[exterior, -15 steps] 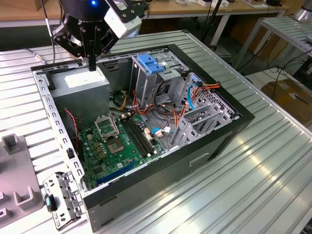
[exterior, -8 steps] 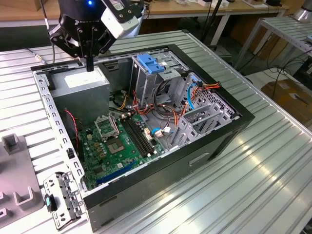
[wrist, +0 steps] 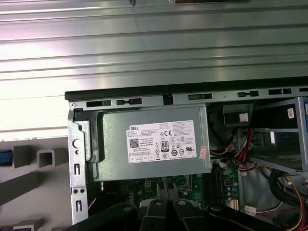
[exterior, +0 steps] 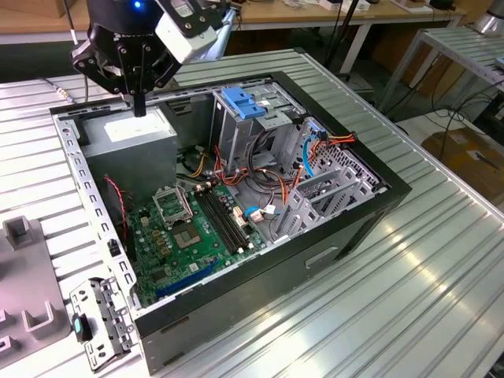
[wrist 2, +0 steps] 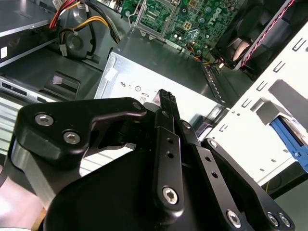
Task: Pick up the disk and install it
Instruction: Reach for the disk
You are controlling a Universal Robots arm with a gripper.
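Note:
The disk is partly in view. My gripper hangs over the back corner of the open computer case, at the exterior view's left. Its black fingers are pressed together with nothing between them. The fingertips hover just above the big grey box with a white sticker, apart from it. In the first wrist view that box lies straight below. The tall grey cage with a blue plastic top stands in the case, to the exterior view's right of the gripper.
The green motherboard fills the case floor, with red, orange and blue cables beside the cage. A grey fixture and a loose metal bracket lie on the ribbed table. A strip of blue plastic peeks past the case's perforated wall.

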